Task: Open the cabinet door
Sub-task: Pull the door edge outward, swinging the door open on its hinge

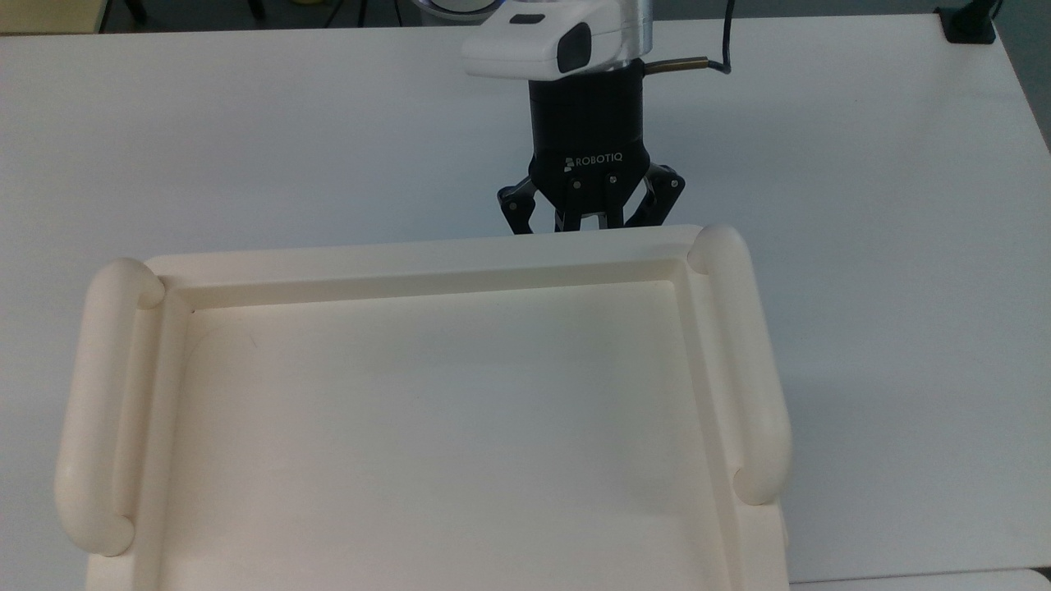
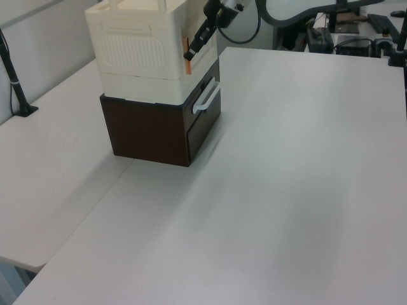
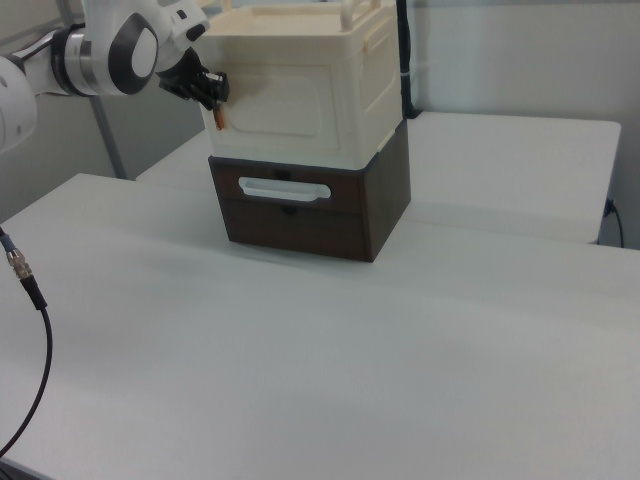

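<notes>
A cream cabinet [image 3: 300,90] is seen stacked on a dark brown drawer unit [image 3: 310,215] on a white table [image 3: 400,360]. The cabinet's recessed, tray-like top [image 1: 427,410] is bordered by two rounded tubular handles [image 1: 743,369], one on each side in the top view.

The cabinet door [image 3: 283,103], a flat cream panel with a raised rectangular frame, is set in the cabinet's front face, directly above the brown unit's white drawer handle [image 3: 283,188]. In the right view it appears flush with the cabinet front, so it is judged closed or very nearly so. A small orange tab [image 3: 220,118] is visible at the door's edge on the right view's left side.

The black gripper [image 3: 207,88] is held against that same upper corner of the door, closed on the orange tab. In the top view the gripper [image 1: 589,215] points toward the cabinet's front edge, with its fingertips hidden behind the rim of the tray-like top. The linkages are seen splayed outward, but the fingers are judged nearly closed, though this cannot be confirmed where the tips are concealed. The orange tab is judged pinched between them.

As for progress, the approach is judged complete: the gripper is placed at the door's free edge. The opening itself is judged not yet done. The tab is already caught, and the panel is yet to be swung outward on its hinges.
</notes>
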`<state>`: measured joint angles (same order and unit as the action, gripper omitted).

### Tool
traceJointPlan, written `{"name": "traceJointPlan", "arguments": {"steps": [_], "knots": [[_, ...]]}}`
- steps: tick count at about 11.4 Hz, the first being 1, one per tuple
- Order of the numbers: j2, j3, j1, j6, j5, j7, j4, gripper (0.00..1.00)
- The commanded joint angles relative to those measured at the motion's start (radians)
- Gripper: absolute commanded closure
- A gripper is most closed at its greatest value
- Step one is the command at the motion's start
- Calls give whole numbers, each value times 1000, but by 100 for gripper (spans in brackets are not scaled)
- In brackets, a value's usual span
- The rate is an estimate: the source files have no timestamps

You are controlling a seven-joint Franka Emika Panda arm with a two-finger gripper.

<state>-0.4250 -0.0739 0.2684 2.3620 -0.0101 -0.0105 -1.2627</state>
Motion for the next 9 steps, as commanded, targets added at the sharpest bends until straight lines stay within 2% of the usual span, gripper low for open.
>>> {"name": "traceJointPlan", "arguments": {"steps": [1, 5, 7, 9], "knots": [[161, 12, -9, -25, 1, -28, -164, 92], [290, 49, -84, -119, -2, 52, -315, 93], [353, 51, -119, -221, -22, 90, -348, 92], [382, 52, -162, -333, -50, 130, -349, 87]]}}
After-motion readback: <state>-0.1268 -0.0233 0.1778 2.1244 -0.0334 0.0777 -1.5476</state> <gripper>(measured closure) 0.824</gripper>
